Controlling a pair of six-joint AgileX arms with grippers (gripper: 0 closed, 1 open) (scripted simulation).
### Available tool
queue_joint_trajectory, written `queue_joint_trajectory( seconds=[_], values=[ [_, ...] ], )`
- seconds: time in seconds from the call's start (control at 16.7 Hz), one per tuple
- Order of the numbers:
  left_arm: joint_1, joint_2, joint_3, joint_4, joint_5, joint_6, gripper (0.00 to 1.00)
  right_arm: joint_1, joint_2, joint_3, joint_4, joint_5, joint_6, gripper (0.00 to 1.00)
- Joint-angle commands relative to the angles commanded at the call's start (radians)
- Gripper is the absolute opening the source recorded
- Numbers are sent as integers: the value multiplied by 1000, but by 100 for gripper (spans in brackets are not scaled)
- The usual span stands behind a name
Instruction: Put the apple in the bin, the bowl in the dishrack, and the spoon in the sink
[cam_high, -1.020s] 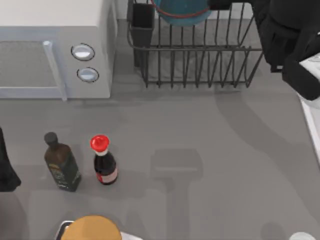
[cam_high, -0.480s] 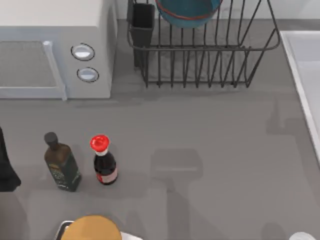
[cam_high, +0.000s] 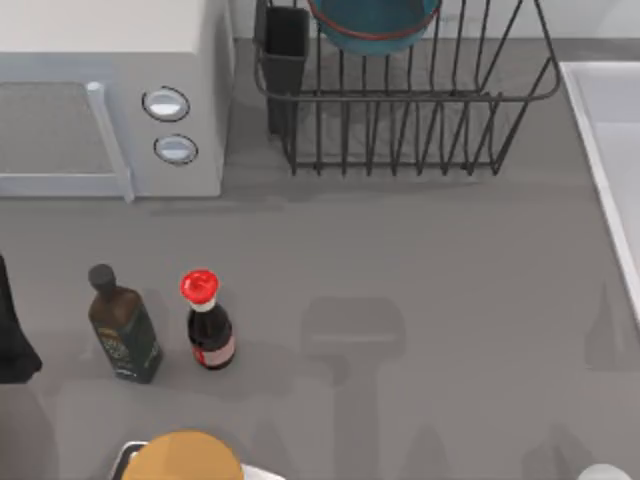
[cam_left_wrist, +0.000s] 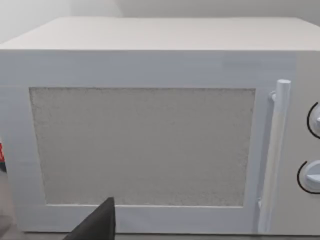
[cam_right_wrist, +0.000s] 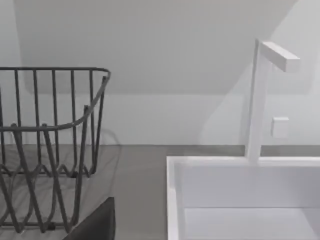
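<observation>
bowl sits in dishrack, that step looks done; apple and spoon status unclear. sink near. cannot tell either gripper's state.

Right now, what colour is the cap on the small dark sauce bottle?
Bright red cap on the small dark sauce bottle, best in the top view.

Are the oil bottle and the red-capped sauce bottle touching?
Apart. The top view shows a strip of bare grey table between the oil bottle and the sauce bottle.
</observation>
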Motion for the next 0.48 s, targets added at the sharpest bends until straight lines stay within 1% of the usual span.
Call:
queue_joint_trajectory(
  seconds=[0.18, 0.48],
  values=[
    [0, 0, 0, 0, 0, 0, 100, -22, -50, -47, -25, -25, -1, 100],
    [0, 0, 0, 0, 0, 0, 100, -20, -45, -44, -25, -23, -2, 100]
  ],
)
